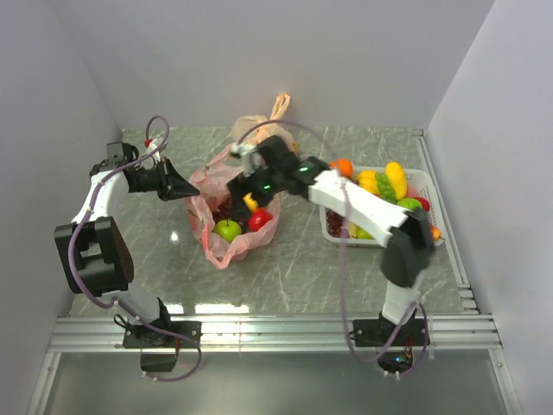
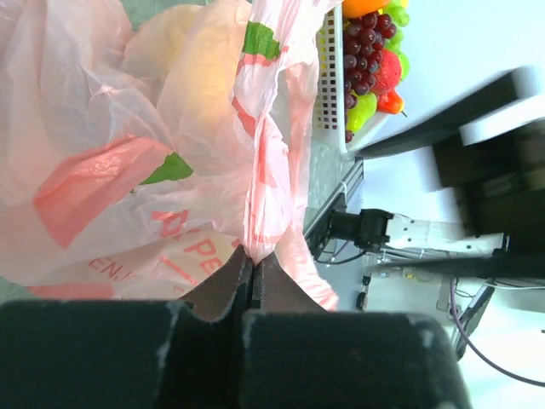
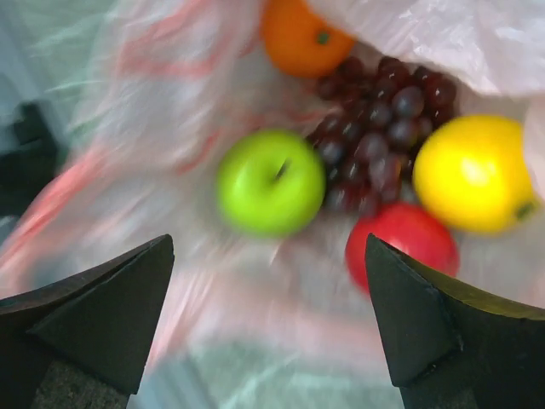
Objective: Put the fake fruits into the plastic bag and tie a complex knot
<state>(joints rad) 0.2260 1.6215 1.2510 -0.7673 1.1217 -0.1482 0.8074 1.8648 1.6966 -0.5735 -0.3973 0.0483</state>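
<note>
The thin, crinkly pink plastic bag (image 1: 216,251), slumped at frame centre around a green apple (image 3: 271,181), grapes (image 3: 375,136) and lemon (image 3: 473,173), looks limp and slippery, best gathered by its handles; the left gripper (image 2: 251,266) pinches its edge, and the right gripper (image 3: 268,247) hangs spread wide and empty above its mouth.

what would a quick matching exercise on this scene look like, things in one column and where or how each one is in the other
Column one:
1 green apple
2 left gripper
3 right gripper
4 white basket

Column two:
a jaws wide open over the bag's mouth
b lying inside the plastic bag
c standing right of the bag in the top view
d jaws shut on the bag's edge

Pairs: 1-b; 2-d; 3-a; 4-c
</note>
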